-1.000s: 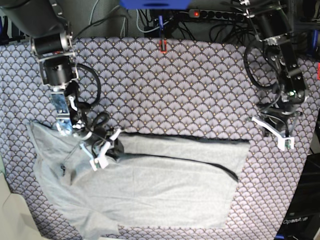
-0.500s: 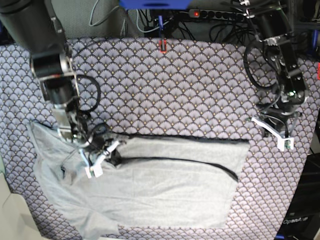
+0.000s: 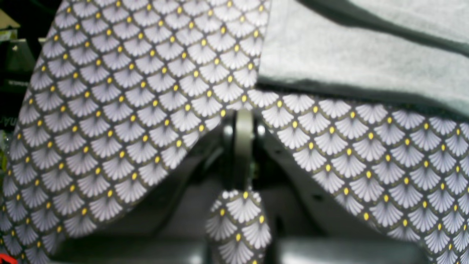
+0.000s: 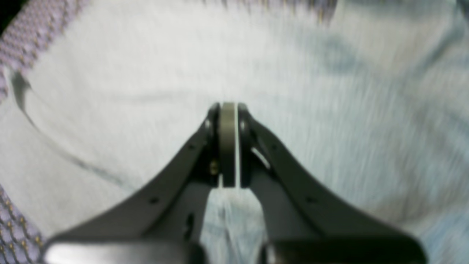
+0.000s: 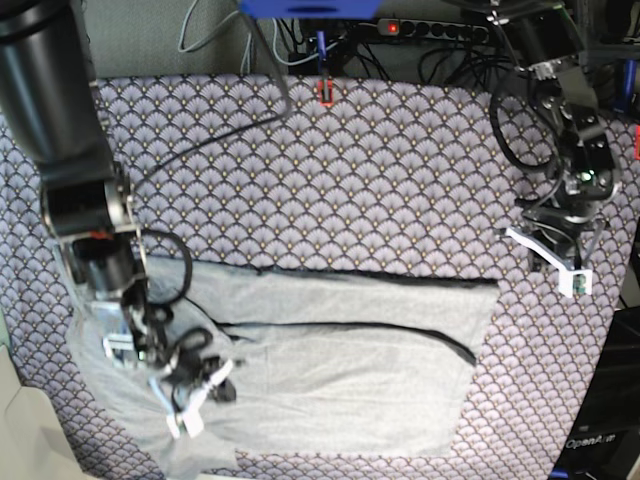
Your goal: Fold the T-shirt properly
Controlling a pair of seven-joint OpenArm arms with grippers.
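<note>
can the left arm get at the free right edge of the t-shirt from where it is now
Probably yes: the left gripper hangs shut over the patterned cloth, and nothing lies between it and the T-shirt edge nearby.

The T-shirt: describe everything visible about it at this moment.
The T-shirt is plain light grey soft knit, unprinted, lying partly folded on the fan-scale patterned cloth. A long dark fold line crosses its upper middle, and the right edge slants down to the lower left. The left part is rumpled, where the right hand is over it with jaws shut; the blurred wrist view shows grey fabric all around the closed tips. The left hand is off it, over the patterned cloth.
</note>
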